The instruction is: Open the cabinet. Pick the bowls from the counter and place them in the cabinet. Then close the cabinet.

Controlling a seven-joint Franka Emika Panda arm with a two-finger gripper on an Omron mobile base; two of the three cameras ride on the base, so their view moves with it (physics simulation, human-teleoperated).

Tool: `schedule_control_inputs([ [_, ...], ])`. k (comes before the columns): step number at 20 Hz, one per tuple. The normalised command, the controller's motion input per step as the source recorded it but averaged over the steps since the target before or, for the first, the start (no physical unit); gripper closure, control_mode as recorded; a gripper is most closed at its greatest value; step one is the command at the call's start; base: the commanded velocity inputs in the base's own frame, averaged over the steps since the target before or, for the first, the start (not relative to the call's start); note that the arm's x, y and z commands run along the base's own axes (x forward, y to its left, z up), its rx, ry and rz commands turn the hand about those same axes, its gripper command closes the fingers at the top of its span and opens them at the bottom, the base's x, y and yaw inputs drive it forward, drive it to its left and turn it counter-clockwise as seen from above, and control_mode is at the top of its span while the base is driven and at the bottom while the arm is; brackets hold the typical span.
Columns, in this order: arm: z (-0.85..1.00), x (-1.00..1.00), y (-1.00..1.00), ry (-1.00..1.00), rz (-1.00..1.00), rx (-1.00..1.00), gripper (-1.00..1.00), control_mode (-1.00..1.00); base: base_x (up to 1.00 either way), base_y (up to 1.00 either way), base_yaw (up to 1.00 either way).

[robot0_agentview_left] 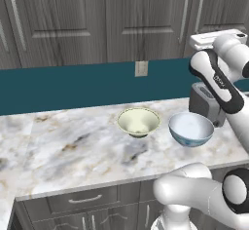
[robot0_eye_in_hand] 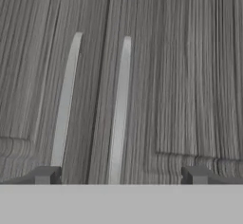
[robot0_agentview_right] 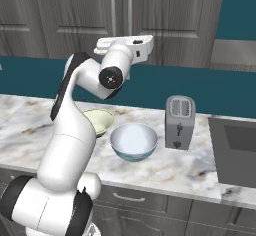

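I have the hand (robot0_eye_in_hand: 121,175) spread wide, holding nothing, facing the shut cabinet (robot0_eye_in_hand: 180,76). Its 2 upright handles (robot0_eye_in_hand: 118,109) stand at 12 o'clock, between the fingertips. Both bowls (robot0_agentview_left: 139,122) wait on the worktop (robot0_agentview_left: 68,151) below.

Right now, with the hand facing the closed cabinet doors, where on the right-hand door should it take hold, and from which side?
Probably on the right handle, the long vertical silver bar beside the seam of the cabinet. Come straight on from the front, the fingers either side of the bar. The gripper is open, and in the hand view that bar already lies between its tips.
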Motion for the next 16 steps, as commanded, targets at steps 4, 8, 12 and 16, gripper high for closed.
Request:
schedule_control_inputs([
  [4, 0.00, 0.34, -0.08, 0.02, 0.00, 0.00, -1.00, -1.00, 0.00, 0.00, 0.00],
  [8, 0.00, 0.44, 0.00, 0.01, 0.00, 0.00, -1.00, -1.00, 0.00, 0.00, 0.00],
  [12, 0.00, 0.48, 0.00, 0.01, 0.00, 0.00, -1.00, -1.00, 0.00, 0.00, 0.00],
  [16, 0.00, 0.45, 0.00, 0.02, 0.00, 0.00, -1.00, -1.00, 0.00, 0.00, 0.00],
])
